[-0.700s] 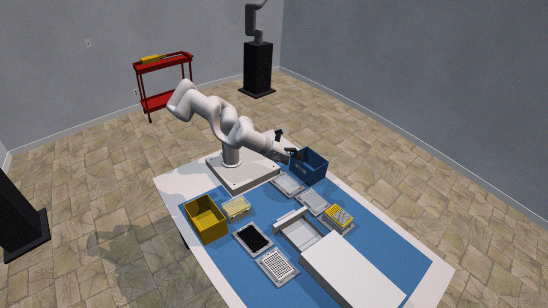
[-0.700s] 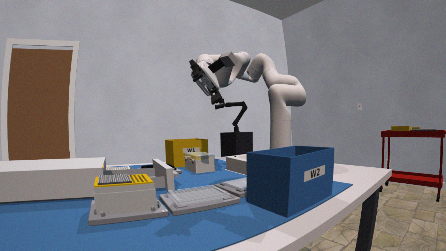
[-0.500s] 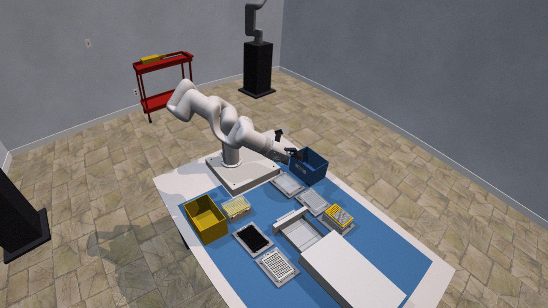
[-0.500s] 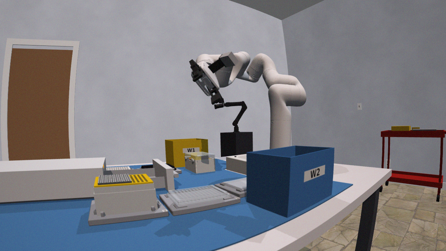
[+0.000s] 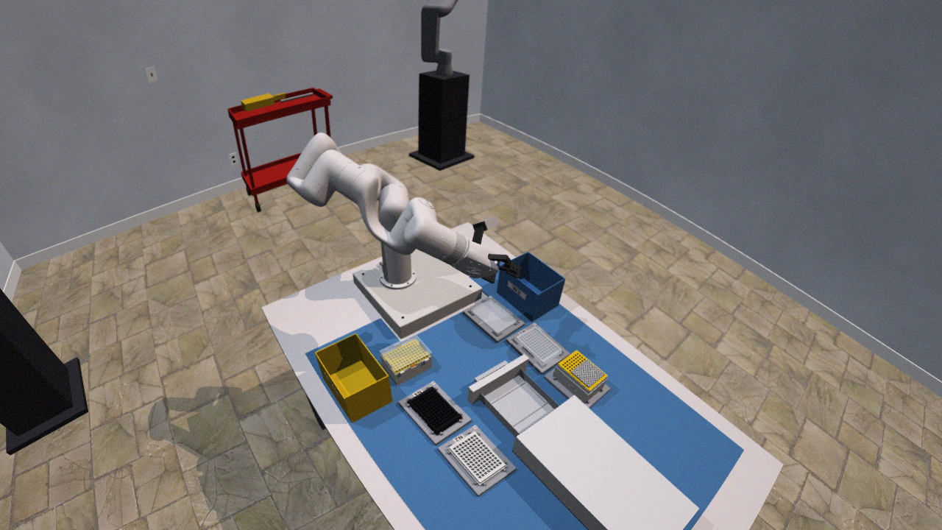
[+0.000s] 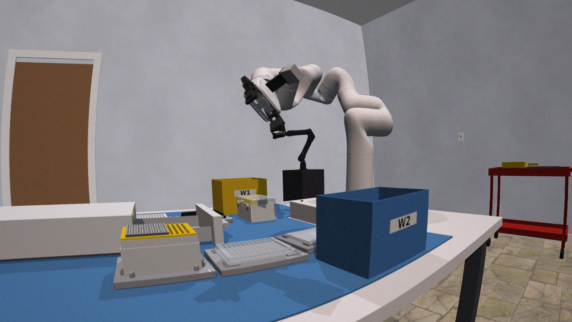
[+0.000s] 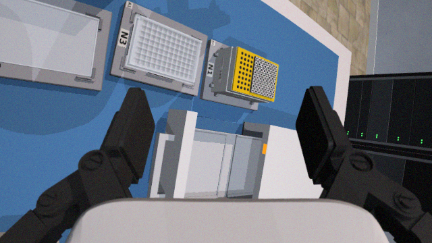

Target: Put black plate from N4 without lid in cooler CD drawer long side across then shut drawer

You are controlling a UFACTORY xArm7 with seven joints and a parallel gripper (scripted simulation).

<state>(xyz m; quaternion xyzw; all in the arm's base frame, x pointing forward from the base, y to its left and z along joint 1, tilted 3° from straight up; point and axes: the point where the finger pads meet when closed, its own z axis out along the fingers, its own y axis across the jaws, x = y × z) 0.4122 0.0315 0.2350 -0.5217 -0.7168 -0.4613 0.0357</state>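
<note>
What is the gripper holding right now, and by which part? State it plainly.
Nothing is held. The gripper is wide open, high above the bench with nothing between its fingers; the black plate sits in its nest.

A white bench (image 5: 757, 471) carries a blue mat (image 5: 665, 422).
</note>
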